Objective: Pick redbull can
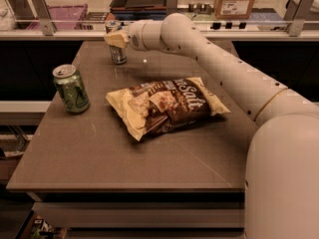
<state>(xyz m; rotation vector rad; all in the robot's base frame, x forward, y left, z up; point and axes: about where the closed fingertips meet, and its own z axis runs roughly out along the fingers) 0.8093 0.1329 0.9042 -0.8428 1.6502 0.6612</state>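
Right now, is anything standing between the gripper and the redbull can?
Nothing visible does. The gripper is right at the redbull can, at the far end of the table. The green can and the chip bag sit nearer the camera, out of the way.

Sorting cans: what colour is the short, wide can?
The short can is green, camera view; the gripper is at the redbull can.

Two cans stand on the one table [99, 158]: one redbull can [118, 55] and one green can [72, 88]. One chip bag [167, 106]. One gripper [114, 38], at the redbull can's top.
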